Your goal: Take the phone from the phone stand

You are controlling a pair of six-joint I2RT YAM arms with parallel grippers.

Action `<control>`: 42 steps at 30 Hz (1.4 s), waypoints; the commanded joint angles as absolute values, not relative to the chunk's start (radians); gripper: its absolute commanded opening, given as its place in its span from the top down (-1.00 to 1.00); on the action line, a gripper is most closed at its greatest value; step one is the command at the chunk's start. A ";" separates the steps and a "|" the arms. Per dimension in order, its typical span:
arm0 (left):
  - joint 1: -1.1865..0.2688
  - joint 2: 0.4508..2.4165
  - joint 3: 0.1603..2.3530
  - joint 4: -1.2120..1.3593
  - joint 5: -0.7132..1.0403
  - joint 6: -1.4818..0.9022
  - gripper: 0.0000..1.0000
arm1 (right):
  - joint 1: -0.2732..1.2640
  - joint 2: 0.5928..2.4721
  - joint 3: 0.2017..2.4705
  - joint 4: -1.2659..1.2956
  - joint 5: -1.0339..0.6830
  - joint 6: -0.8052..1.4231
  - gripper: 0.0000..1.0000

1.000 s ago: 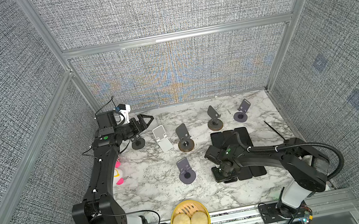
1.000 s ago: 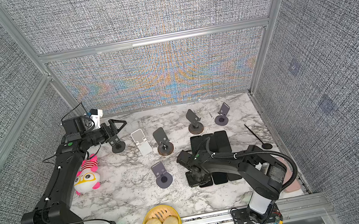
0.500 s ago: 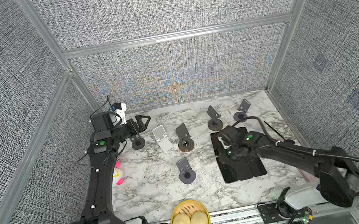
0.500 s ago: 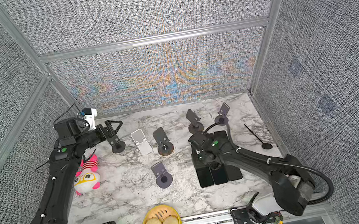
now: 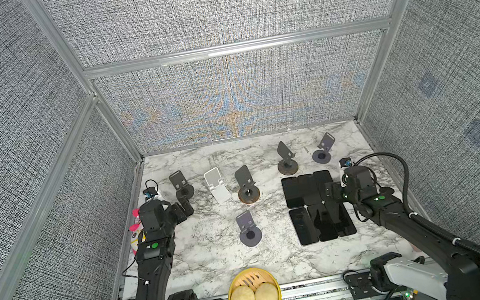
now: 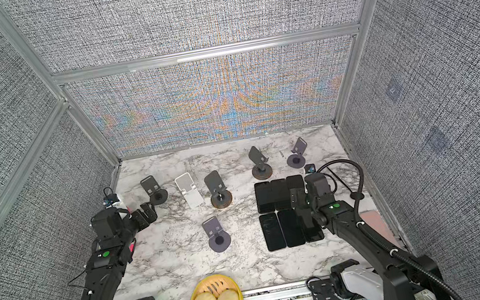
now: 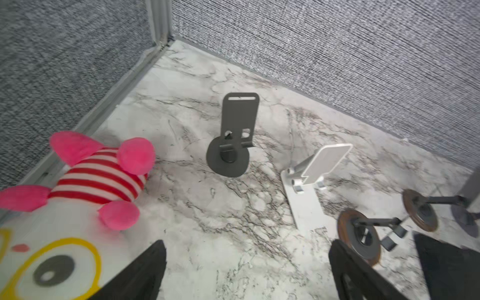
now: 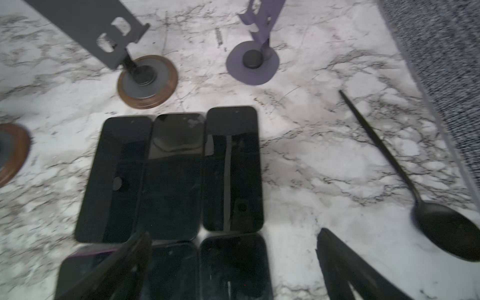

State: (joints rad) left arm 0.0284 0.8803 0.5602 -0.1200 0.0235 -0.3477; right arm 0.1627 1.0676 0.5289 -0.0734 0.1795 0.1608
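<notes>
Lying flat on the marble table [image 5: 211,262], six phones [image 8: 231,168] fill the space under the right gripper [image 8: 233,233], jaws apart. Left gripper [image 7: 246,244], equally wide, has a plush toy [image 7: 98,179] alongside, stands [image 7: 233,135] ahead. Spoon [image 8: 446,228] beside the right gripper.

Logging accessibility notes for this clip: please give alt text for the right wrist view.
Black phones lie flat in two tight rows on the marble table, the open right gripper over the nearer row. Beyond them stand empty phone stands; a black spoon lies beside the phones.
</notes>
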 commanded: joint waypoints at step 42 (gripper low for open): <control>0.003 1.509 0.346 0.926 -0.136 -0.054 -0.97 | 0.119 1.541 0.369 0.915 0.263 -0.036 -0.98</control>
State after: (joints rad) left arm 0.0025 1.5196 0.3374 0.8764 -0.1333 -0.0525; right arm 0.1307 1.5459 0.3527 0.9154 0.2546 -0.0605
